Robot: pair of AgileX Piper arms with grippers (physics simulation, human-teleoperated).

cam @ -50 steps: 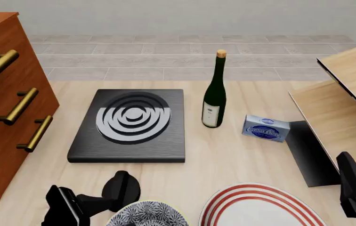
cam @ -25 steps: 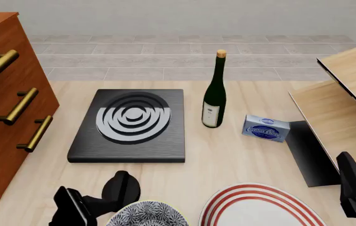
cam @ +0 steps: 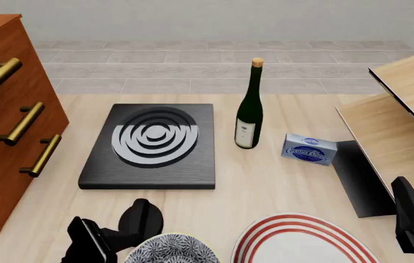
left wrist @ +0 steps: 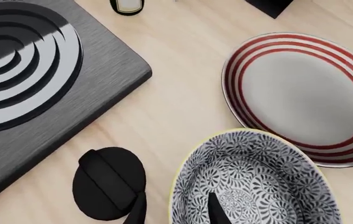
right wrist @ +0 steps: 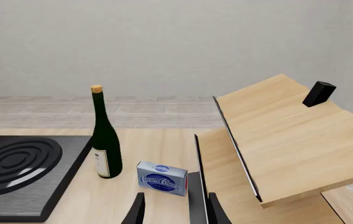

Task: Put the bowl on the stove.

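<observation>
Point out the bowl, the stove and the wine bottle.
bowl (left wrist: 257, 186), left wrist view, patterned inside.
stove (cam: 152, 138), front view, centre of the burner rings.
wine bottle (cam: 248, 118), front view, dark body above the label.

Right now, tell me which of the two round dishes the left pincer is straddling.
The patterned bowl: the left pincer has one fingertip inside it and one outside its rim. The red-ringed plate lies beside it, untouched.

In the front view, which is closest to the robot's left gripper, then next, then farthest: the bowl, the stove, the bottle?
1. Bowl, right beside the left gripper, at the near edge.
2. Stove, farther ahead, mid-table.
3. Bottle, farthest, standing right of the stove.
</observation>
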